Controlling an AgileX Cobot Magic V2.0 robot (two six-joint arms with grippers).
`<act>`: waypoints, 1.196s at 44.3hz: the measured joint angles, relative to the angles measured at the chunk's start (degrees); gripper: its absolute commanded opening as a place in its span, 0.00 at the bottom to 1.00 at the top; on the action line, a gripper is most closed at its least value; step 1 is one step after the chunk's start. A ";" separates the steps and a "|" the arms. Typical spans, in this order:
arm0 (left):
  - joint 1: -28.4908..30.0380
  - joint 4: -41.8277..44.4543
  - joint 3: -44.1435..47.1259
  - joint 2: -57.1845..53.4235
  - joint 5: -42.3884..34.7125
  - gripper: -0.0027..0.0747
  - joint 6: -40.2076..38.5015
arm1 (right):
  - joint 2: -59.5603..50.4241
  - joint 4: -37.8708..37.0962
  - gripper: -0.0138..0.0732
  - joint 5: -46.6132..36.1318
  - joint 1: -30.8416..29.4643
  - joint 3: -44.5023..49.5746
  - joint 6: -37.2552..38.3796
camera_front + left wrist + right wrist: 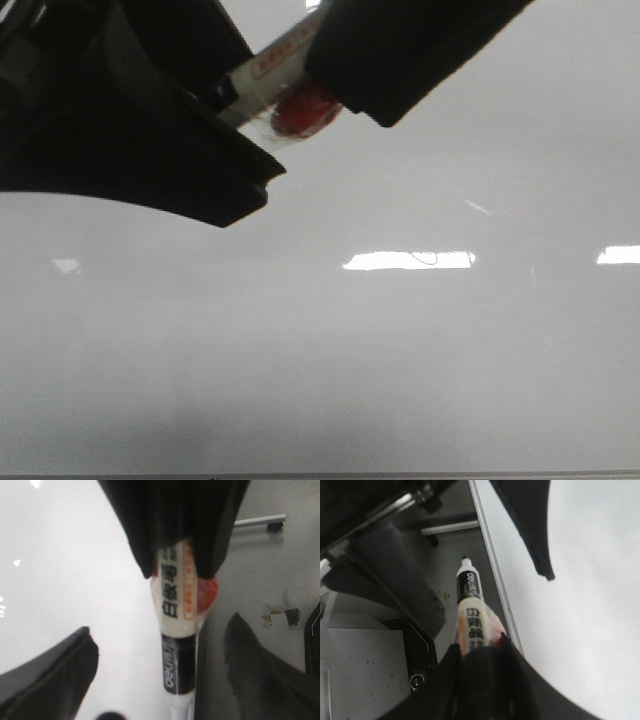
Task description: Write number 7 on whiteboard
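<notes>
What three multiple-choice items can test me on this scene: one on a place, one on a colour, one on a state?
1. Where is the marker?
A. Lying flat on the whiteboard
B. Held in the right pincer
C. Standing in a cup

2. What colour is the end section of the marker that sticks out of the pincer?
A. Black
B. Green
C. Yellow

3. How is the left pincer?
A. Shut on the marker
B. Shut on nothing
C. Open

Answers:
1 B: the right pincer grips the marker by its white body, next to the whiteboard.
2 A: the right wrist view shows that end black with white lettering.
3 C: the fingers of the left pincer stand wide apart on either side of the marker.
</notes>
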 measured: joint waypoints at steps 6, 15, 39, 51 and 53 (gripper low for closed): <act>0.00 0.00 0.00 0.00 -0.41 0.83 0.00 | -3.75 0.00 0.09 0.31 -4.62 2.45 0.10; 0.00 0.10 0.00 0.00 -0.54 0.79 0.00 | -8.34 0.00 0.09 -4.88 -14.16 6.60 1.52; 0.00 0.20 0.00 0.00 -0.54 0.01 0.00 | -1.71 3.41 0.08 -24.41 -17.39 5.39 2.05; 0.00 0.20 0.00 0.00 -0.54 0.01 0.00 | 11.94 5.88 0.08 -25.98 -17.39 -4.32 2.05; 0.00 0.20 0.00 0.00 -0.54 0.01 0.00 | 13.61 6.28 0.08 -26.10 -17.39 -5.42 2.05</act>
